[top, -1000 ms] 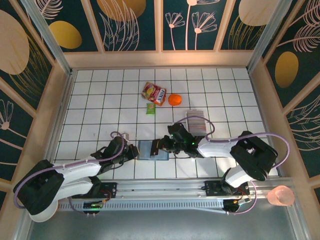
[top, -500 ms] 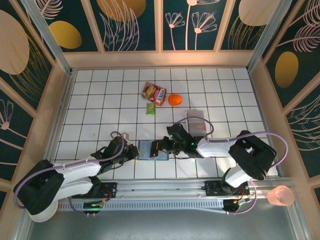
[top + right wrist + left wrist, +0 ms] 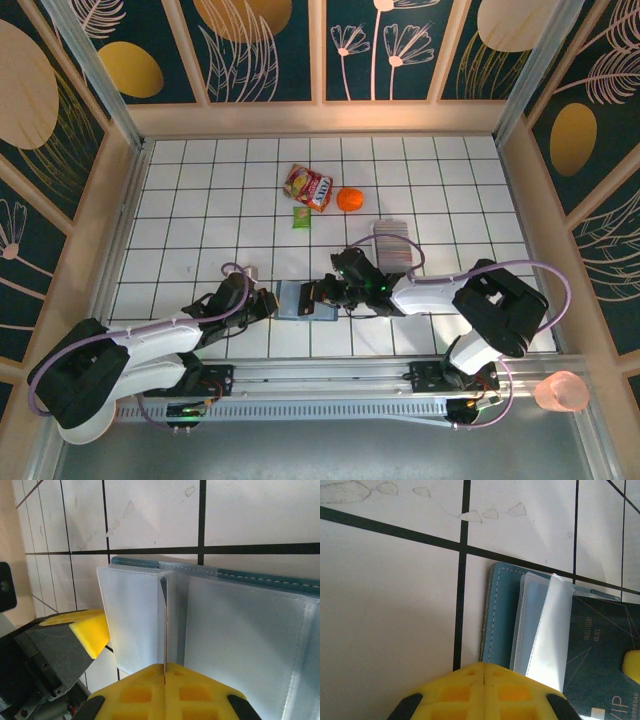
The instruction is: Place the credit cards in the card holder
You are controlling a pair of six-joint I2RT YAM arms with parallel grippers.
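Left wrist view: dark credit card (image 3: 600, 645), "VIP" at 5 o'clock, smaller print unreadable; right jaws pinch it; left jaws closed by card holder (image 3: 502, 620).

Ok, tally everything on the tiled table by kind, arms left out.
Snack bag: 1
Orange: 1
Small green packet: 1
Clear tray: 1, its stacked cards too blurred to count
Teal card holder: 1
Dark card at the holder: 1
Total: 6, plus the uncounted stack
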